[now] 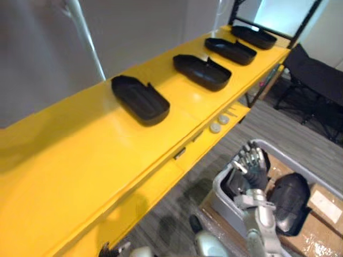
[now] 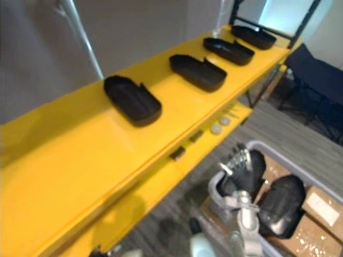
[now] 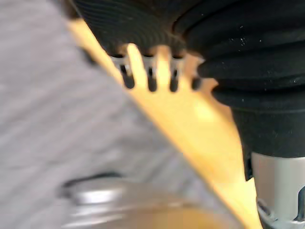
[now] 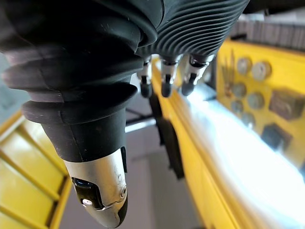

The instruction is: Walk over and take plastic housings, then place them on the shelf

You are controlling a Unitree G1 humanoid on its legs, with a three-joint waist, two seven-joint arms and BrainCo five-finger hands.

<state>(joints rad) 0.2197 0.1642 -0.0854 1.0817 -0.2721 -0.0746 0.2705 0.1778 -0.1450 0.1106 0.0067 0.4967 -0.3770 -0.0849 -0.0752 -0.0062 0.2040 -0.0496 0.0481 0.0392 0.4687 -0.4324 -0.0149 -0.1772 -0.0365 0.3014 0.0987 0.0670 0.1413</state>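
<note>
Several black plastic housings lie in a row on the yellow shelf top (image 1: 80,155); the nearest housing (image 1: 140,99) lies open side up, with another housing (image 1: 202,70) beyond it. My right hand (image 1: 252,166) hangs at the lower right over a grey bin (image 1: 222,198), fingers (image 4: 164,81) straight and holding nothing. A dark housing (image 1: 289,201) lies in that bin beside the hand. My left hand's fingers (image 3: 150,78) hang relaxed and bare over the shelf's yellow edge.
A lower yellow ledge carries small round parts (image 1: 218,123). The grey bin rests on a cardboard box (image 1: 321,214). A black folding chair (image 1: 316,80) stands at the far right on grey floor. A grey wall backs the shelf.
</note>
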